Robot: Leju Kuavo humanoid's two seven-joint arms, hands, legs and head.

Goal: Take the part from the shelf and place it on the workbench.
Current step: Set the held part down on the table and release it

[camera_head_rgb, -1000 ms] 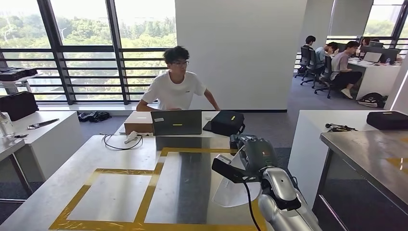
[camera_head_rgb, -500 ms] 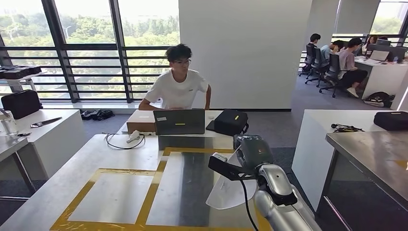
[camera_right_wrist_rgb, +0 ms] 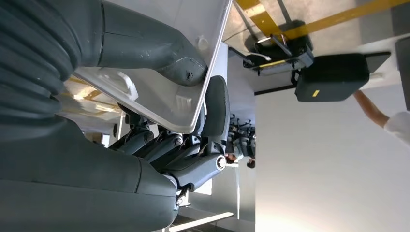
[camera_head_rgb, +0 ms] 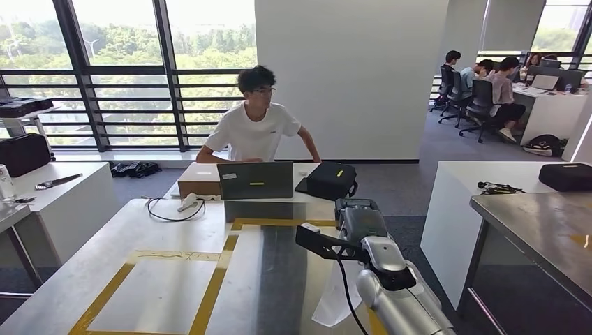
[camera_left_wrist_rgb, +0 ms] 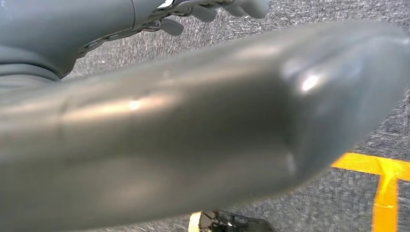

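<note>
- Robot's right hand (camera_head_rgb: pixel 359 227) grips white part (camera_right_wrist_rgb: pixel 164 104) w/ thumb one side, fingers other, above workbench (camera_head_rgb: pixel 105 244) near its right edge.
- Bare steel inside yellow tape (camera_head_rgb: pixel 209 300) to the left.
- Left hand (camera_left_wrist_rgb: pixel 212 9): fingers curled, blurred; can't tell state.
- Person (camera_head_rgb: pixel 256 125) behind laptop (camera_head_rgb: pixel 255 180).

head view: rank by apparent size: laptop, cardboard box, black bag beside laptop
1. Laptop
2. Black bag, a bit smaller than the laptop
3. Cardboard box, partly hidden behind the laptop, so its rank is unsure
</note>
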